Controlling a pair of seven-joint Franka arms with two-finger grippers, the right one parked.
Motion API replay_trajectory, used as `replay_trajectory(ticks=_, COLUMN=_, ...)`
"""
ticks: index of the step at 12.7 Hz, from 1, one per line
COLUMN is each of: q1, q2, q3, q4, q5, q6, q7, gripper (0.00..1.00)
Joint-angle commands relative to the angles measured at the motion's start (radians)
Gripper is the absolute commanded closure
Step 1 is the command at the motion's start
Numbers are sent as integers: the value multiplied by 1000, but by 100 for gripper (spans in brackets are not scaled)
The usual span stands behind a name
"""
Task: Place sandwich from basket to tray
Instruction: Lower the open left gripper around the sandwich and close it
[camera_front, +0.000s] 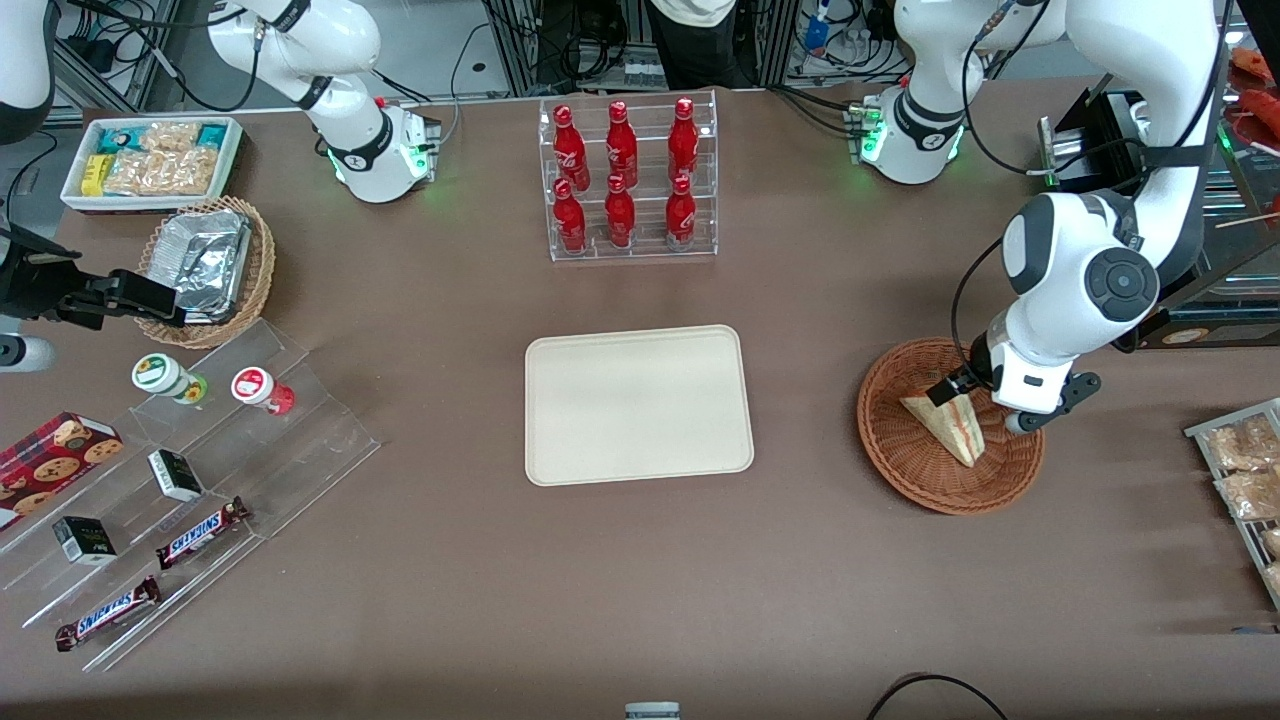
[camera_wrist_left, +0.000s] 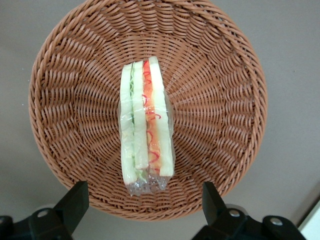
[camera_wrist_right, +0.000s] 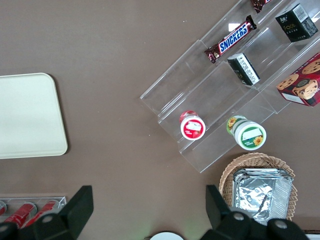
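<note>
Above basket (camera_front: 948, 430): gripper (camera_front: 975, 400), sandwich (camera_front: 948, 425).

The sandwich (camera_wrist_left: 146, 122) shows pale white bread with green, orange and red stripes along its cut edge. It lies in the reddish-brown woven basket (camera_wrist_left: 220, 100); the tray (camera_front: 638, 403) is plain cream-beige on the dull brown bench (camera_front: 640, 580). The gripper (camera_wrist_left: 145, 210) above the basket has black fingers (camera_wrist_left: 75, 202).

**Sandwich in basket, tray bare**

The wrapped sandwich (camera_wrist_left: 146, 122) lies in the round brown wicker basket (camera_wrist_left: 225, 90), filling edge up. The gripper (camera_wrist_left: 142, 207) hangs spread just above it. The cream tray (camera_front: 638, 404) lies flat mid-table.
</note>
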Motion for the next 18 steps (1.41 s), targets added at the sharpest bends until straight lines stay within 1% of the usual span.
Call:
replay_trajectory(ticks=1, q1=-1, q2=17, q3=6, q4=-20, q5=15, q6=59, q7=-26, gripper=0)
replay_trajectory(ticks=10, q1=-1, q2=102, q3=8, q4=-25, q5=13, q6=159, q7=-54, gripper=0)
replay_trajectory(ticks=11, q1=-1, q2=108, q3=8, q4=-26, q5=13, q6=160, q7=-54, gripper=12)
replay_trajectory(ticks=12, q1=-1, q2=108, q3=8, q4=-28, q5=13, q6=160, q7=-54, gripper=31)
replay_trajectory(ticks=14, q1=1, q2=103, q3=8, q4=-39, q5=13, q6=159, q7=-54, gripper=73)
replay_trajectory(ticks=15, q1=1, q2=100, q3=8, q4=-46, q5=13, q6=159, q7=-54, gripper=90)
replay_trajectory(ticks=16, q1=1, q2=97, q3=8, q4=-46, q5=15, q6=151, q7=-52, gripper=100)
replay_trajectory(ticks=18, q1=1, q2=74, q3=9, q4=-37, q5=15, q6=108, q7=-39, gripper=100)
